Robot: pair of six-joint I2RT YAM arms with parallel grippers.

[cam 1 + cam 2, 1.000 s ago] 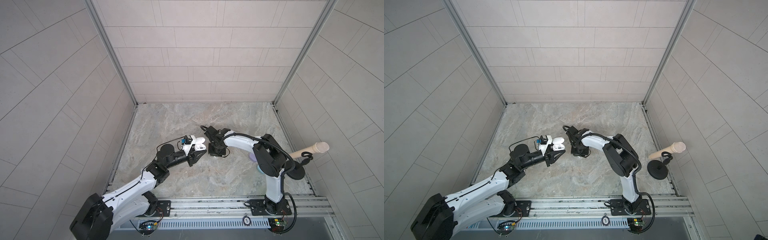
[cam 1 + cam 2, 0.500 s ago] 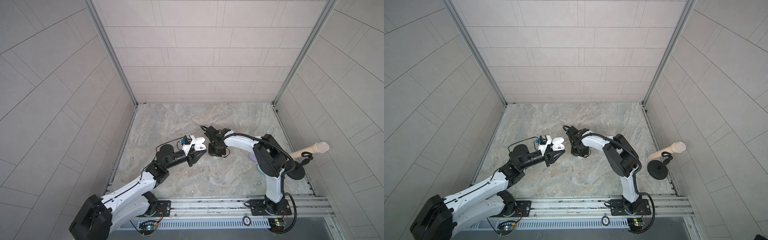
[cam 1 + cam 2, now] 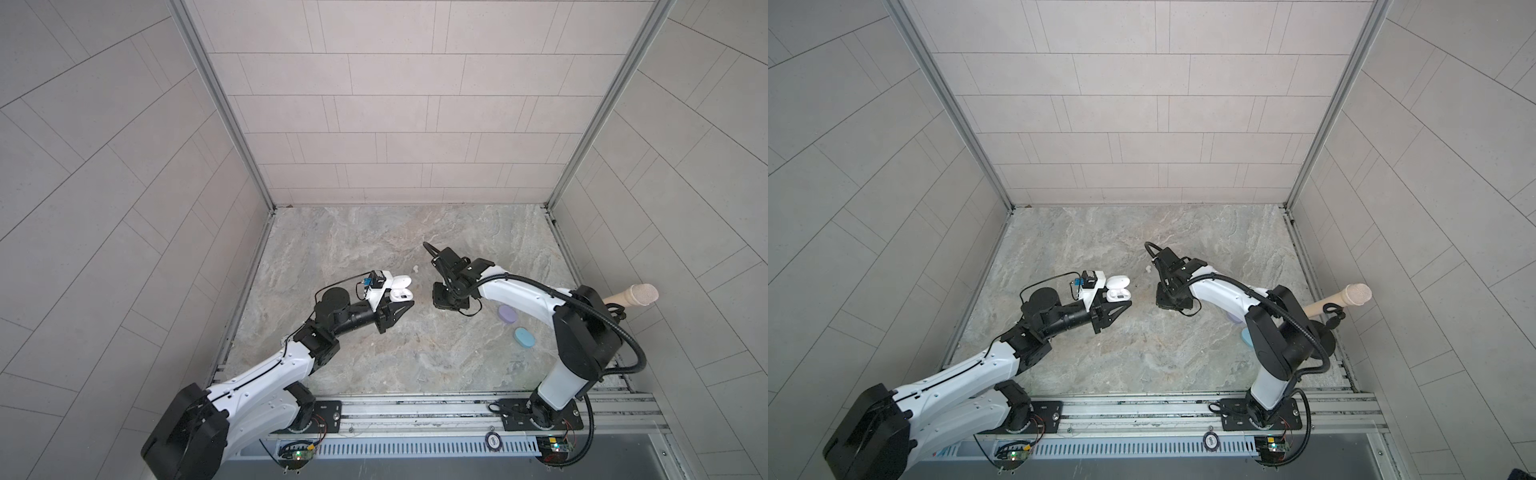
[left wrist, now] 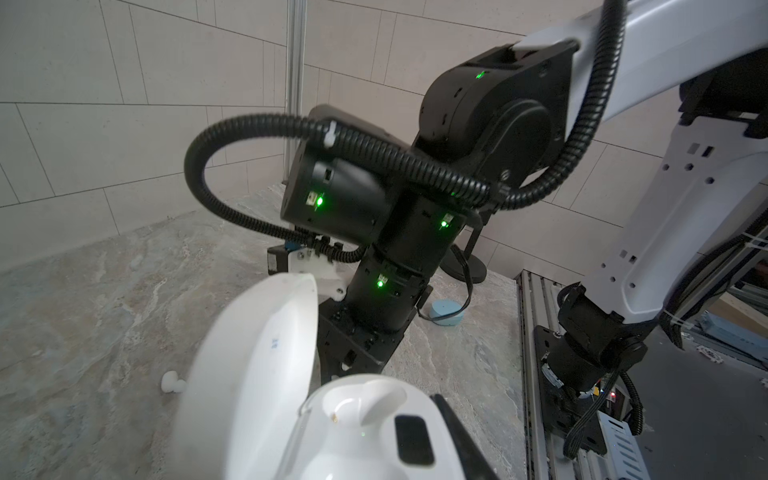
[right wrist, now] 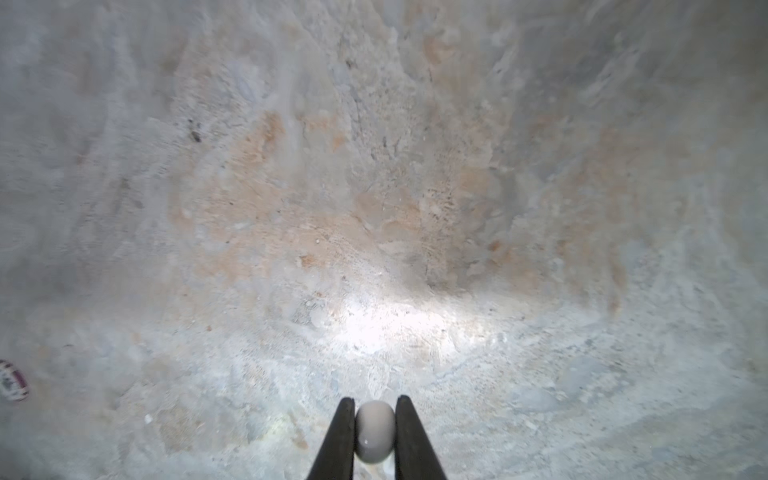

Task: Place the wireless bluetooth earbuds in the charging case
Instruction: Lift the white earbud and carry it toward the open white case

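My left gripper (image 3: 405, 300) is shut on a white charging case (image 3: 401, 288) and holds it above the floor with its lid open. In the left wrist view the case (image 4: 374, 432) shows an empty socket, with one black finger (image 4: 455, 428) at its side. My right gripper (image 5: 375, 401) points down at the floor, shut on a white earbud (image 5: 375, 434). In both top views its wrist (image 3: 446, 297) hides the fingers. A second white earbud (image 3: 414, 269) lies loose on the floor between the two grippers, and it also shows in the left wrist view (image 4: 172, 381).
A lilac case (image 3: 508, 313) and a light blue case (image 3: 523, 336) lie shut on the marble floor by the right arm. A microphone-shaped prop on a black stand (image 3: 631, 296) is at the right wall. Tiled walls close in three sides, and a metal rail (image 3: 415, 409) runs along the front.
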